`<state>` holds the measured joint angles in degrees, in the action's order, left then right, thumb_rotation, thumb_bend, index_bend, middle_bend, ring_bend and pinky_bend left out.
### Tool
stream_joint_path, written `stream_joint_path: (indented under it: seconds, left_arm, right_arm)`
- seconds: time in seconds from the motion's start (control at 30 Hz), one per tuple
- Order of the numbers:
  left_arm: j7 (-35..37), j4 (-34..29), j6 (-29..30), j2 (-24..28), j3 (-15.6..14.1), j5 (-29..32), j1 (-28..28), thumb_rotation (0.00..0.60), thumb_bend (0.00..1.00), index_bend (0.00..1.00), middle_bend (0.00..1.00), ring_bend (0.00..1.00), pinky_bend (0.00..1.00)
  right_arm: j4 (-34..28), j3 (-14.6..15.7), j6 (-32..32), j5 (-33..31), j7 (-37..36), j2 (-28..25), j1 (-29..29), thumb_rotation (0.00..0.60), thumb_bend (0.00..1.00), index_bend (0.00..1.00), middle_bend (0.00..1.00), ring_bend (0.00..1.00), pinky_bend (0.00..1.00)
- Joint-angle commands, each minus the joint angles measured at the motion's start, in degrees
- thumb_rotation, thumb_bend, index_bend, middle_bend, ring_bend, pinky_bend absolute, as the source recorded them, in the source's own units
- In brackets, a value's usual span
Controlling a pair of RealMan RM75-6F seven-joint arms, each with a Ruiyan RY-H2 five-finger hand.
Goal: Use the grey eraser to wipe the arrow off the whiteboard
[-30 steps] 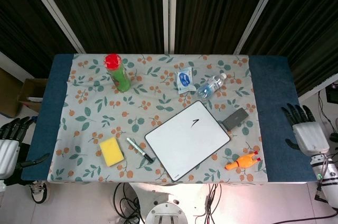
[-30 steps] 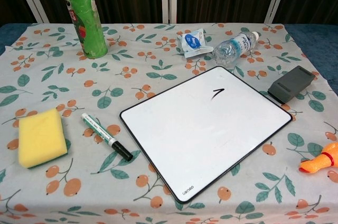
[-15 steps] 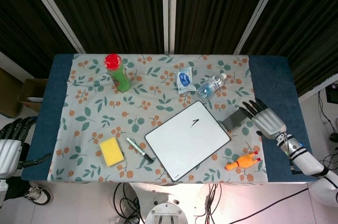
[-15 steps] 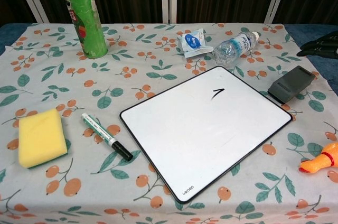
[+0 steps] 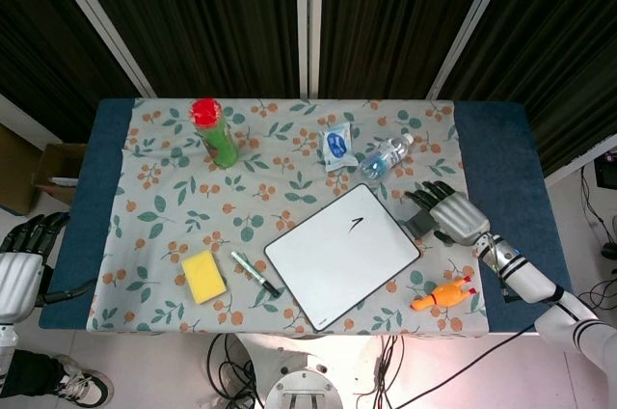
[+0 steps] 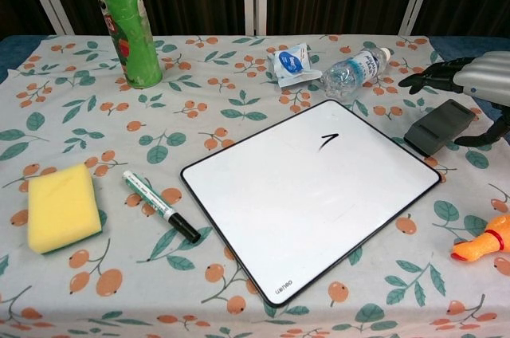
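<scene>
The grey eraser (image 6: 439, 126) lies on the cloth just right of the whiteboard (image 6: 311, 189), partly covered in the head view, where only its left end (image 5: 417, 225) shows. A small black arrow (image 6: 328, 140) is drawn near the board's far corner. My right hand (image 6: 466, 81) hovers over the eraser with fingers spread, holding nothing; in the head view this right hand (image 5: 451, 215) sits directly above it. My left hand (image 5: 21, 259) hangs open beside the table's left edge, far from everything.
A black-capped marker (image 6: 160, 206) and a yellow sponge (image 6: 62, 206) lie left of the board. A rubber chicken (image 6: 484, 245) is at the front right. A water bottle (image 6: 355, 72), a packet (image 6: 293, 62) and a green can (image 6: 125, 22) stand at the back.
My right hand has swung in from the table's right side to above the grey eraser. The left hand has barely moved.
</scene>
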<state>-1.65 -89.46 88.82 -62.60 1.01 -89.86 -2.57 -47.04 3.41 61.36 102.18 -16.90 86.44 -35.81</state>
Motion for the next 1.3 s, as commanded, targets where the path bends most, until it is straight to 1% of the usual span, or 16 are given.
stream_joint_path:
  seconds: [0.03, 0.13, 0.3, 0.53, 0.83, 0.9, 1.03, 1.17, 1.3]
  left_arm:
    - [0.1, 0.0, 0.0, 0.1, 0.0, 0.1, 0.1, 0.295, 0.02, 0.13, 0.11, 0.09, 0.16]
    - [0.3, 0.2, -0.2, -0.1, 0.0, 0.4, 0.1, 0.298, 0.02, 0.13, 0.11, 0.09, 0.16]
    - [0.8, 1.0, -0.3, -0.5, -0.1, 0.5, 0.1, 0.3, 0.02, 0.13, 0.11, 0.09, 0.16]
    - [1.3, 1.4, -0.1, -0.6, -0.1, 0.6, 0.2, 0.302, 0.02, 0.13, 0.11, 0.09, 0.16]
    - [1.9, 1.9, 0.0, -0.7, -0.1, 0.6, 0.3, 0.3, 0.02, 0.13, 0.11, 0.09, 0.16]
    - [1.9, 1.9, 0.0, -0.8, -0.1, 0.6, 0.3, 0.3, 0.02, 0.13, 0.11, 0.09, 0.16]
    - [1.9, 2.0, 0.0, -0.8, -0.1, 0.7, 0.3, 0.302, 0.02, 0.13, 0.11, 0.09, 0.16]
    - [2.0, 2.0, 0.1, -0.7, -0.1, 0.7, 0.3, 0.304, 0.02, 0.13, 0.11, 0.09, 0.16]
    - [2.2, 2.0, 0.3, -0.6, 0.0, 0.8, 0.4, 0.303, 0.02, 0.13, 0.11, 0.09, 0.16]
  right_arm:
    - [0.7, 0.4, -0.2, -0.1, -0.3, 0.7, -0.6, 0.6, 0.19, 0.12, 0.16, 0.11, 0.17]
    - [1.1, 0.6, -0.4, -0.5, -0.1, 1.1, -1.0, 0.6, 0.2, 0.17, 0.2, 0.15, 0.19]
    - [1.7, 1.0, -0.9, -1.2, 0.2, 1.7, -1.3, 0.6, 0.2, 0.27, 0.26, 0.2, 0.25]
    - [2.1, 1.6, -1.1, -1.9, -0.2, 2.3, -1.6, 0.6, 0.26, 0.38, 0.35, 0.29, 0.33]
    - [2.6, 2.2, 0.4, -2.3, -1.0, 2.8, -1.3, 0.6, 0.29, 0.55, 0.47, 0.41, 0.43]
    - [2.8, 2.1, 1.0, -2.5, -1.0, 2.9, -1.2, 0.6, 0.31, 0.58, 0.49, 0.44, 0.46]
    - [2.8, 1.9, 2.4, -2.8, -1.7, 2.7, -1.0, 0.6, 0.32, 0.61, 0.51, 0.46, 0.49]
    - [0.3, 1.1, 4.7, -2.6, -1.4, 1.2, -1.5, 0.6, 0.32, 0.62, 0.52, 0.46, 0.49]
    - [-7.1, -0.2, 6.2, -2.3, 0.1, -1.5, -2.9, 0.6, 0.32, 0.63, 0.52, 0.46, 0.49]
